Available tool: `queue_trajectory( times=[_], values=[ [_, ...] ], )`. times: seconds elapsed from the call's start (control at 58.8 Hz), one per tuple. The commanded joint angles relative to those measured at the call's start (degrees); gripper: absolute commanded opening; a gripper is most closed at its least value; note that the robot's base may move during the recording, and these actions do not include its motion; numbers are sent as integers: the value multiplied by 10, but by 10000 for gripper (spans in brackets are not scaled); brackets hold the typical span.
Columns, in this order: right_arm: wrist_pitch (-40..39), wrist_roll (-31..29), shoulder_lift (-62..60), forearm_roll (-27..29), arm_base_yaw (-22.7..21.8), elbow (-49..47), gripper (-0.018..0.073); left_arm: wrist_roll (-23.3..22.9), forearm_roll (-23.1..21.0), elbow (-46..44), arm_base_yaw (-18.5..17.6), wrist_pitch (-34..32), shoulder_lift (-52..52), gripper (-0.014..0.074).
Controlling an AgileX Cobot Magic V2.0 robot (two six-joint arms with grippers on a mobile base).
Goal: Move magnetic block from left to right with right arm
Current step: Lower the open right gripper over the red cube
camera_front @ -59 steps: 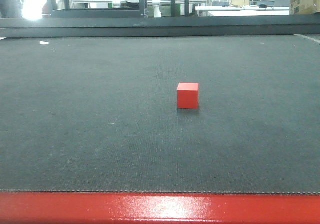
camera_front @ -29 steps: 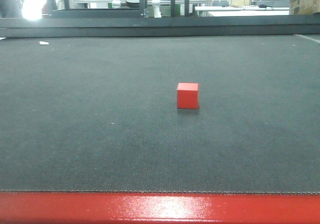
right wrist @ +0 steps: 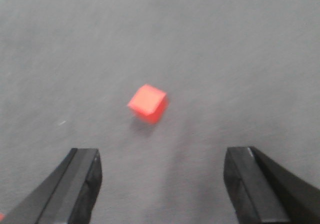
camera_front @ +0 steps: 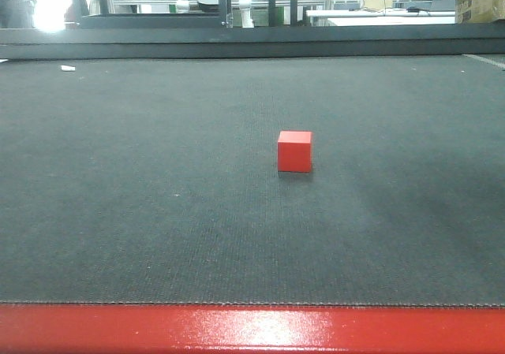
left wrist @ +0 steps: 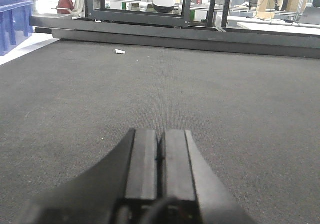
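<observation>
The small matte red magnetic cube (camera_front: 294, 151) sits flat on the dark grey woven mat (camera_front: 158, 212), a little right of the middle in the front view and touching nothing else. As a cube it has no long axis; in the front view one side face is turned almost squarely to the camera, with a thin strip of the top showing above it. In the right wrist view the cube (right wrist: 147, 103) looks blurred and appears corner-on, one vertical edge pointing toward the lens. The right arm's black gripper (right wrist: 162, 154) hangs above the mat with its two fingers (right wrist: 85, 179) spread wide, the cube ahead of the gap and clear of both. The left arm's black gripper (left wrist: 160, 134) is well above bare mat, its fingers pressed together and holding nothing. A glossy red table rim (camera_front: 252, 330) borders the mat's near edge. A small white scrap (camera_front: 69, 68) lies at the far left.
</observation>
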Motion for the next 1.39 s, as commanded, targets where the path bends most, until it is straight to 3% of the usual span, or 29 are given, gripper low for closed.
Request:
queue_trajectory(
  times=[0.0, 0.204, 0.561, 0.884, 1.224, 1.377],
  values=[
    [17, 58, 65, -26, 27, -78, 603, -2, 0, 5, 0, -52, -8, -116],
    [122, 176, 225, -73, 71, -224, 603, -2, 0, 5, 0, -52, -8, -116],
    [181, 224, 397, -118, 74, -364, 603, -2, 0, 5, 0, -52, -8, -116],
    [168, 273, 452, -137, 62, -390, 602, -2, 0, 5, 0, -52, -8, -116],
    [163, 275, 478, -131, 60, -390, 596, -2, 0, 5, 0, -52, -8, -116],
    [165, 275, 481, -130, 60, -390, 455, -2, 0, 5, 0, -52, -8, -116]
  ],
)
